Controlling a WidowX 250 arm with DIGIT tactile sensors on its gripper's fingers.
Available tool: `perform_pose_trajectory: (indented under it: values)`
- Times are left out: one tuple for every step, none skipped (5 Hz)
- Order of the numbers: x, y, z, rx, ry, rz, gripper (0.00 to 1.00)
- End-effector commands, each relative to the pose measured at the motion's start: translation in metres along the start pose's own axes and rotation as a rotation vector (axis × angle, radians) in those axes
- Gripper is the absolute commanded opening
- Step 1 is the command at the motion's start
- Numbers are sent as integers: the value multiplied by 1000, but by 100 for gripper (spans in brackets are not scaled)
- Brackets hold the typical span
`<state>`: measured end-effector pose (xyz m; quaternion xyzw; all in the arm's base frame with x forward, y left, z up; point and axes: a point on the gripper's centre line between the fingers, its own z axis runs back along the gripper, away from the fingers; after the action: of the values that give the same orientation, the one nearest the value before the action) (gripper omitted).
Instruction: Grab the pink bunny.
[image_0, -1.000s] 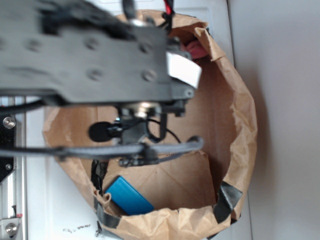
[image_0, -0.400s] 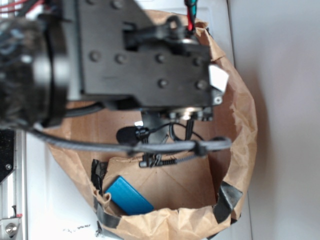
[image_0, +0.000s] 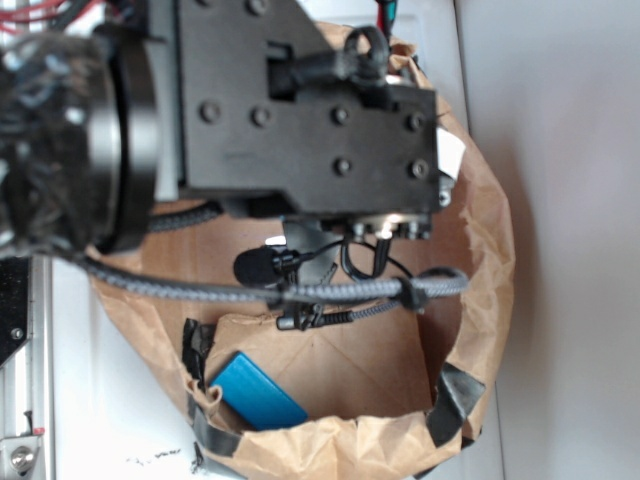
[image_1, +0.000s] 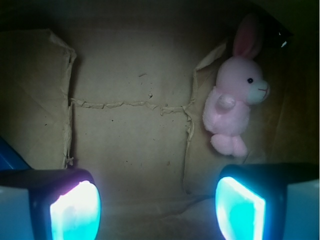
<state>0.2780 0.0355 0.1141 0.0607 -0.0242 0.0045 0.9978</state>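
The robot arm (image_0: 290, 110) fills the upper half of the exterior view, reaching down into the brown paper bag (image_0: 480, 250), which sits on the white desk (image_0: 120, 420). Over the last second the arm's dark body has slid across the bag toward its far side and now covers the corner where a patch of pink showed earlier; between the last two moments it has barely moved, so the sweep looks nearly finished. That probably means the reach has brought the tool close to the target and the closing-in step comes next.

In the wrist view the end effector (image_1: 157, 207) points down at the creased bag floor, its two pads spread wide with nothing between them. The pink bunny (image_1: 232, 97) lies ahead of the end effector and off to the side of the right-hand pad, apart from it, resting against the bag's wall with its ears pointing away. A further shift to that side and forward seems needed before the pads could straddle it.

The blue box (image_0: 258, 392) lies behind the end effector, on the opposite side from the bunny.
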Motion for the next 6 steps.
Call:
perform_pose_trajectory:
  values:
    - [8, 1, 15, -2, -52, 11, 100]
    - [9, 14, -9, 47, -96, 39, 100]
    - [12, 28, -24, 70, -83, 56, 100]
    - [11, 40, -26, 60, -97, 73, 100]
    - [8, 60, -30, 59, -90, 128, 100]
    - [5, 78, -32, 113, -67, 186, 100]
